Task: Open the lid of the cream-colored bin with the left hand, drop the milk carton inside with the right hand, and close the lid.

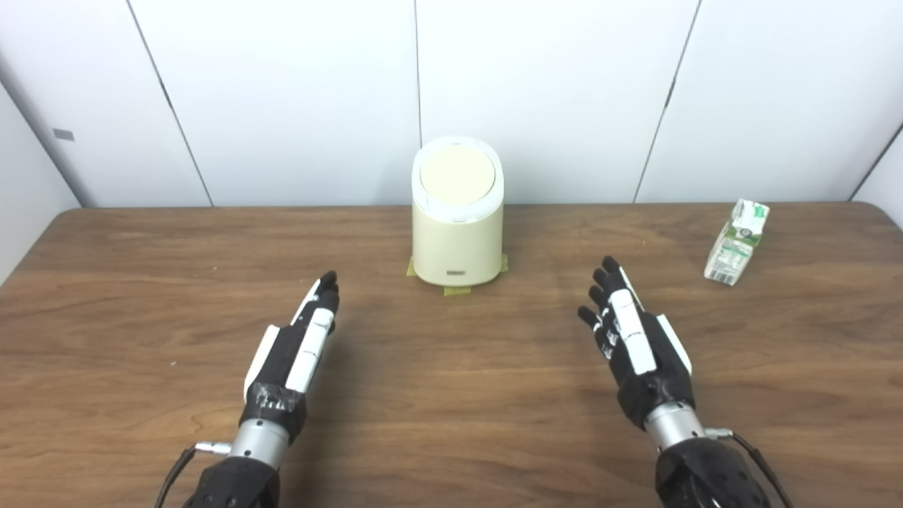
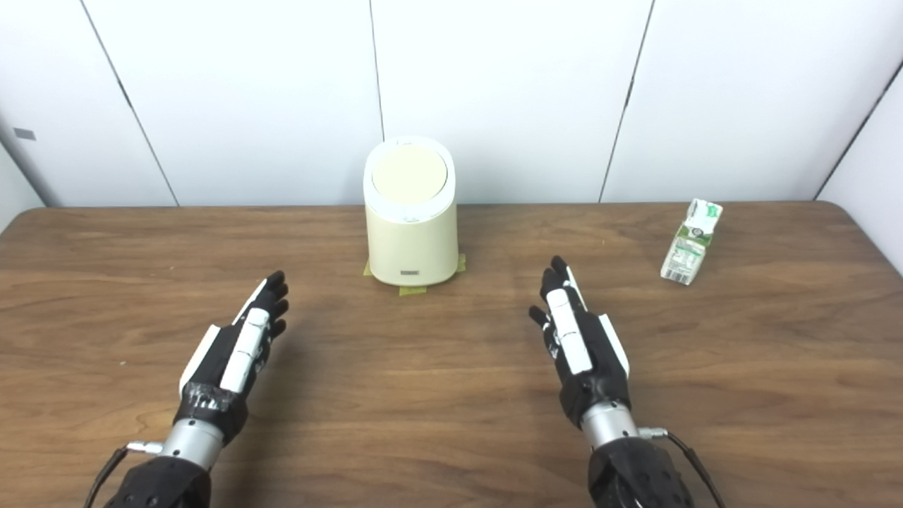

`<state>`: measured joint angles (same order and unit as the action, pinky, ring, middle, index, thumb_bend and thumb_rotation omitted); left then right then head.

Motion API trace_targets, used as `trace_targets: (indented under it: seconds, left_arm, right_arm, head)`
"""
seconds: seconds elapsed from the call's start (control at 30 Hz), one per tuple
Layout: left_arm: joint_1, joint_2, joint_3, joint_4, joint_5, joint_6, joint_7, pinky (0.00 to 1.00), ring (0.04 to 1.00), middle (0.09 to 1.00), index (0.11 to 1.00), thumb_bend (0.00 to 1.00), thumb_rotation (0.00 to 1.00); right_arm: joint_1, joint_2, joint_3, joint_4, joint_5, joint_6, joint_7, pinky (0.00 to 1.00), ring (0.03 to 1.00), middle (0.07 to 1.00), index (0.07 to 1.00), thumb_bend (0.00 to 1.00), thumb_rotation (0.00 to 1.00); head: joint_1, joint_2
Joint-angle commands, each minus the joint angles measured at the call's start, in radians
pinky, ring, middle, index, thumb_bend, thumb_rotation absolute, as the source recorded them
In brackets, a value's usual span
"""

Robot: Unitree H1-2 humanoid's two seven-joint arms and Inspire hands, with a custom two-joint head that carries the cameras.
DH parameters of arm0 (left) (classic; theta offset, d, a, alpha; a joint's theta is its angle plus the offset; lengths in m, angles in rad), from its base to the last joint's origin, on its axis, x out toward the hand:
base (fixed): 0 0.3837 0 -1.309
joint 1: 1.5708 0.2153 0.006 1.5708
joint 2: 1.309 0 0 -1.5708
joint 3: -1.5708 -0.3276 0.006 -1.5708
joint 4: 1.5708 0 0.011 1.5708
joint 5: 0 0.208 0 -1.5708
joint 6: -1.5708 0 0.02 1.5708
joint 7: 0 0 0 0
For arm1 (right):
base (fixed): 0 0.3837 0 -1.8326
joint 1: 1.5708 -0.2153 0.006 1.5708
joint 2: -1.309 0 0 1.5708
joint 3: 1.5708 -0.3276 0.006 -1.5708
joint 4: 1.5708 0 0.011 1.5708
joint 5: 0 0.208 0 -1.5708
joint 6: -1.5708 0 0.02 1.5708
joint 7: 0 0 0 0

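Closest to us, two robot arms come up from the bottom over a brown wooden counter (image 1: 451, 395). The left hand (image 1: 300, 342) is flat and stretched out, with its fingers pointing away. It holds nothing. The right hand (image 1: 635, 339) is also stretched out with its fingers spread a little, and it holds nothing too. Both hands are well above the counter, well apart from each other.

Farther away, between the two hands and ahead of their fingertips, stands the cream-colored bin (image 1: 457, 240). Its round lid (image 1: 456, 175) is down and shut. Small bits of yellow tape (image 1: 456, 290) peek out from under the bin.

The milk carton (image 1: 736, 242) sits ahead of the right hand and off to its right side, leaning a little. It touches neither hand. Behind everything is a white wall (image 1: 550, 92).
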<state>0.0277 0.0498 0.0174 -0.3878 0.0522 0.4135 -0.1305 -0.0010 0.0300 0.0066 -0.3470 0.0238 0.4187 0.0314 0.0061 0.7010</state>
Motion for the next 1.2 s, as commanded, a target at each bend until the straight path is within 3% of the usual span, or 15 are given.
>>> trace_targets:
  seconds: [0.0,0.13,0.27,0.57,0.77,0.83,0.9,1.1,1.17]
  left_arm:
    - [-0.022,0.009,-0.003,-0.019,-0.017,-0.023,-0.002,1.00,1.000,1.000,1.000,0.72,0.97]
    - [-0.014,-0.005,0.009,-0.023,-0.061,-0.014,0.004,1.00,1.000,1.000,1.000,0.72,1.00]
    - [-0.002,-0.026,0.020,-0.017,-0.093,-0.040,0.021,1.00,1.000,1.000,1.000,0.71,1.00]
    - [0.024,-0.038,0.018,-0.003,-0.107,-0.100,0.043,1.00,1.000,1.000,1.000,0.67,1.00]
    - [0.043,-0.031,0.002,0.013,-0.084,-0.150,0.048,1.00,1.000,1.000,1.000,0.55,1.00]
    - [0.046,-0.026,0.000,0.024,-0.071,-0.164,0.053,1.00,1.000,1.000,1.000,0.53,1.00]
    - [0.046,-0.023,0.002,0.033,-0.064,-0.175,0.058,1.00,1.000,1.000,1.000,0.53,1.00]
    - [-0.014,0.023,-0.004,0.038,0.013,-0.161,0.062,0.95,0.991,1.000,1.000,0.53,0.90]
    - [-0.066,0.050,-0.019,0.018,0.067,-0.123,0.056,0.91,0.972,0.989,1.000,0.51,0.77]
  right_arm:
    - [-0.029,-0.009,0.017,-0.018,-0.042,-0.061,-0.013,0.90,1.000,1.000,1.000,0.56,0.90]
    - [-0.024,-0.023,0.037,-0.032,-0.094,-0.057,-0.025,0.94,1.000,1.000,1.000,0.61,0.95]
    - [-0.014,-0.025,0.033,-0.035,-0.093,-0.069,-0.027,0.97,1.000,1.000,1.000,0.58,0.98]
    - [0.018,-0.030,0.033,-0.027,-0.098,-0.102,-0.030,0.94,1.000,1.000,1.000,0.56,1.00]
    - [0.047,-0.036,0.043,-0.005,-0.119,-0.152,-0.036,0.92,0.981,0.998,1.000,0.56,1.00]
    - [0.060,-0.045,0.050,0.012,-0.129,-0.193,-0.032,0.91,0.978,0.996,1.000,0.55,1.00]
    - [0.068,-0.050,0.054,0.024,-0.136,-0.220,-0.030,0.90,0.974,0.996,1.000,0.55,1.00]
    - [0.087,-0.052,0.050,0.039,-0.125,-0.254,-0.022,0.91,0.971,0.991,1.000,0.56,1.00]
    - [0.088,-0.054,0.047,0.048,-0.117,-0.268,-0.019,0.91,0.972,0.989,1.000,0.57,1.00]
  head:
    - [0.005,-0.003]
    - [0.011,-0.018]
    - [0.013,-0.037]
    - [0.016,-0.138]
    - [0.032,-0.191]
    - [0.033,-0.226]
    - [0.033,-0.235]
    - [0.043,-0.273]
    - [0.046,-0.277]
